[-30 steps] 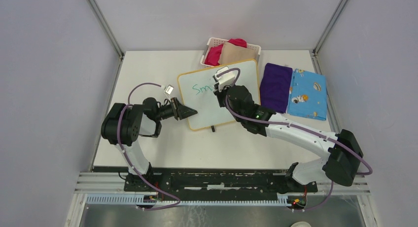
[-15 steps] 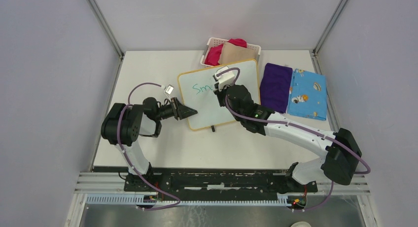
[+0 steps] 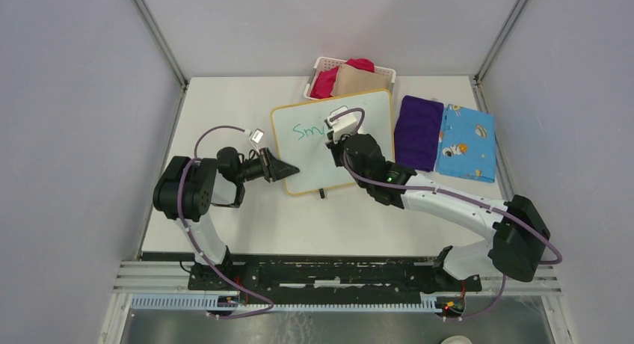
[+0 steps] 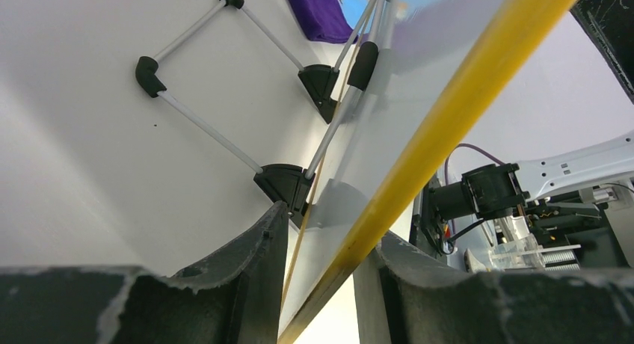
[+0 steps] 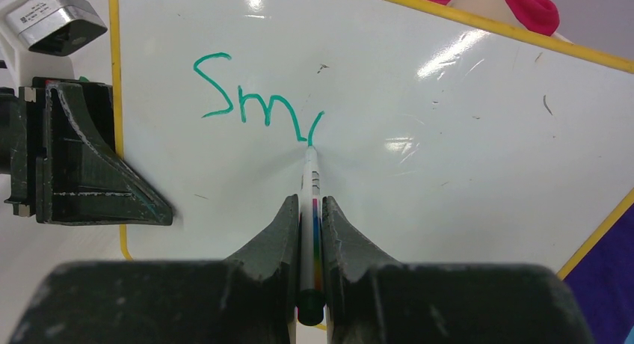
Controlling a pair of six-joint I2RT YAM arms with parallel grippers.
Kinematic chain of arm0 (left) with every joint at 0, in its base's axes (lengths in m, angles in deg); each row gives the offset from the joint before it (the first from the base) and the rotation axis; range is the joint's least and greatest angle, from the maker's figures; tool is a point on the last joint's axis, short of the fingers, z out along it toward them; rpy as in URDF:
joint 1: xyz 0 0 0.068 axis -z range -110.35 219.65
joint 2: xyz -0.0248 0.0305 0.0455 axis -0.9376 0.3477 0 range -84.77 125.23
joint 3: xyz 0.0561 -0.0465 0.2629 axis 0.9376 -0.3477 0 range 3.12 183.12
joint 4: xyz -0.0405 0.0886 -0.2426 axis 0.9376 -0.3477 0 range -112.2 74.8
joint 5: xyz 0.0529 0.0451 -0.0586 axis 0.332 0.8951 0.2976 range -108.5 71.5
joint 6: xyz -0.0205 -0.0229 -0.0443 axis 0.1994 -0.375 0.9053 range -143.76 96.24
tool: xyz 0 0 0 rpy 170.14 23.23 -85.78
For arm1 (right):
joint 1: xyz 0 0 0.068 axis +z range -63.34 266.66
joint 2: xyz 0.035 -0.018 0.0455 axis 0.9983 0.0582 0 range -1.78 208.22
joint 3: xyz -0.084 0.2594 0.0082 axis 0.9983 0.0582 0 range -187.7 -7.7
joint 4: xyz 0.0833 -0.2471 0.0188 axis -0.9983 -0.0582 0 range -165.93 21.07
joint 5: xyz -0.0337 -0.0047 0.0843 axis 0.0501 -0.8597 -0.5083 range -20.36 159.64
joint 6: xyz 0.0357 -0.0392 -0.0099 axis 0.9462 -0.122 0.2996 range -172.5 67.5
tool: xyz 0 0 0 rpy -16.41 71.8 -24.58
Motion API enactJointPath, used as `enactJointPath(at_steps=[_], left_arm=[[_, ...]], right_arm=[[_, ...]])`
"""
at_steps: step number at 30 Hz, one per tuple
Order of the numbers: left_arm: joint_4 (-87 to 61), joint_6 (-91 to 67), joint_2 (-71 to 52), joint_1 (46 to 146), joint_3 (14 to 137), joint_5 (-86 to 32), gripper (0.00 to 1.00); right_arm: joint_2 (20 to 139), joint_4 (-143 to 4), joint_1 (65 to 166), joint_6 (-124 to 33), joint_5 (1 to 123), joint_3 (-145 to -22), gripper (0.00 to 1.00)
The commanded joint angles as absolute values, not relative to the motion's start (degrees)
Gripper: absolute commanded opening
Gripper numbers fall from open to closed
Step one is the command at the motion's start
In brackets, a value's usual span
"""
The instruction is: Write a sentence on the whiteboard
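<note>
White rectangular whiteboard (image 3: 310,161) with thin yellow-orange frame sits mid surface (image 3: 224,105), propped on its black wire feet. Green handwritten sentence (image 5: 247,97) barely begun: "Sm" plus one short upstroke, top left of board. Right tool (image 5: 310,202) closed on slim white marker (image 5: 309,172), tip touching the board at the base of that upstroke. Marker's long axis runs straight out from the tool, roughly crosswise to the text line. Blank board lies right of the tip in the right wrist view, so next strokes likely head that way. Left tool (image 4: 329,232) part open at the board's yellow edge, steadying it; right arm does the writing.
</note>
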State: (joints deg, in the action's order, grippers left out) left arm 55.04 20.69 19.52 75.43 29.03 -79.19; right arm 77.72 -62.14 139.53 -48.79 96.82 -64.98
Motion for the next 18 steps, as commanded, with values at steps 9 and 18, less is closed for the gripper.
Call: enactJointPath(at_steps=[9,18], left_arm=[[53.7,15.7,17.6,75.8,30.6,-80.1,0.39],[51.7,14.5,17.5,75.9,31.0,-80.1,0.34]], right_arm=[[71.7,-59.3,139.0,-47.9,95.8,-65.5,0.00],[73.3,-58.8,139.0,-49.5,97.4,-68.6,0.00]])
